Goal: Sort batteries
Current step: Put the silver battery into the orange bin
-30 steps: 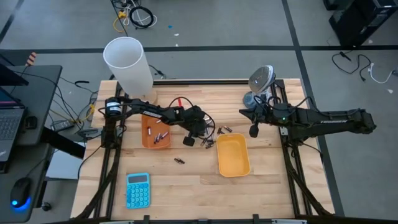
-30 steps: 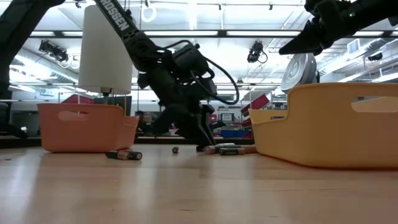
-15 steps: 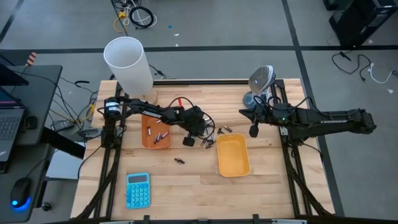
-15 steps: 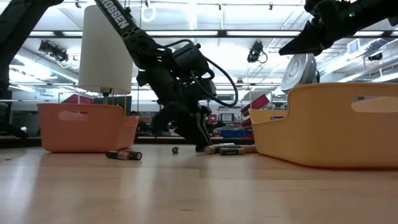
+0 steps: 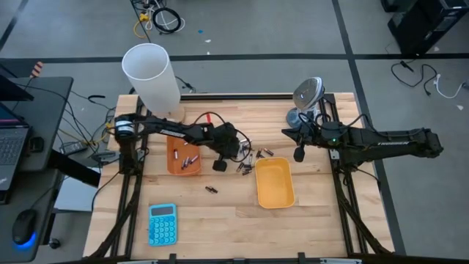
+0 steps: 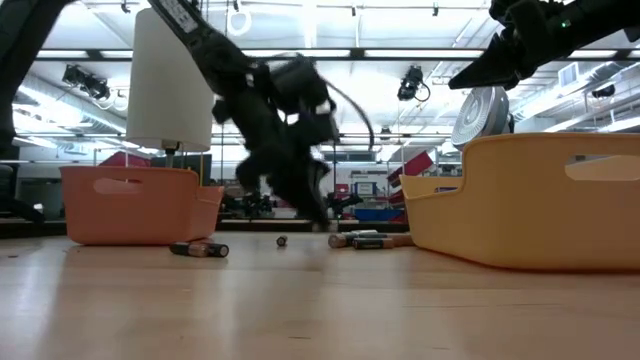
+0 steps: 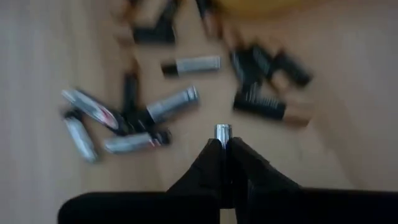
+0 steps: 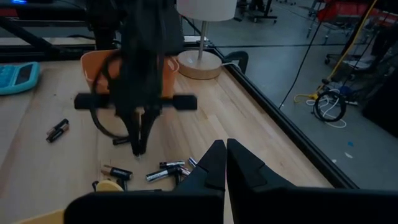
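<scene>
The left gripper point(image 7: 222, 146) is seen just above the loose pile of batteries point(image 7: 186, 99) on the wooden table point(image 5: 220, 220), between the orange tray point(image 5: 183, 158) and the yellow tray point(image 5: 274, 182). Its jaws are closed, and the end cap of a silvery battery shows just past the fingertips in the left wrist view. In the high view the same gripper point(image 5: 237, 150) is placed at the edge of the pile nearest the orange tray; in the low view it point(image 6: 322, 222) is raised off the table surface and is blurred.

The pile is spread on the table just beside the yellow tray's far-left corner (silvery and dark cells mixed, lying at many angles, some touching one another). Several batteries point(image 5: 187, 160) are noted inside the orange tray. A further pair point(image 5: 211, 190) lies apart on the open table, nearer the front edge, and is seen in the low view as two cells side by side point(image 6: 199, 249).

The right gripper point(image 5: 299, 154) is held above the table near the far-right side, well apart from the pile; its jaws are closed with nothing between them point(image 8: 226, 163).

Also recorded: a white cylinder point(image 5: 151, 76) at the far-left corner, a blue calculator point(image 5: 162, 224) near the front edge, and a small grey fan point(image 5: 307, 96) at the far right.
</scene>
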`<action>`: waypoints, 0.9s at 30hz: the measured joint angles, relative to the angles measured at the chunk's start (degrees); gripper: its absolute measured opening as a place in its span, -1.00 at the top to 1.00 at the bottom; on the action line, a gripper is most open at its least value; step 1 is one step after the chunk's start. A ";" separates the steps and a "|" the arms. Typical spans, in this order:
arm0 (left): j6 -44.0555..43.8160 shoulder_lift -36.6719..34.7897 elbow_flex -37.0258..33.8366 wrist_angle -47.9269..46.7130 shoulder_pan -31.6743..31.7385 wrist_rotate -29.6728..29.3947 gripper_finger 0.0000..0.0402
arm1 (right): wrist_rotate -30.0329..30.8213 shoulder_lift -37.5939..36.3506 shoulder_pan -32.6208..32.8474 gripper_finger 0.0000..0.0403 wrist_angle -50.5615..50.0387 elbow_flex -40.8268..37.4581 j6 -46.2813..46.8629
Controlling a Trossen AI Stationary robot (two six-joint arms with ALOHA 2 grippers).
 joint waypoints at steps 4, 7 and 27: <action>-0.11 -3.93 0.07 -1.06 -0.58 0.55 0.99 | 0.00 0.01 0.00 0.99 -0.04 0.00 -0.17; -0.10 -7.52 0.09 -0.70 -1.36 0.93 0.99 | 0.01 0.00 0.00 0.99 -0.01 0.00 -0.20; -0.20 -13.94 0.29 -2.33 -2.57 -14.70 1.00 | 5.93 0.35 -1.02 1.00 0.26 0.00 4.58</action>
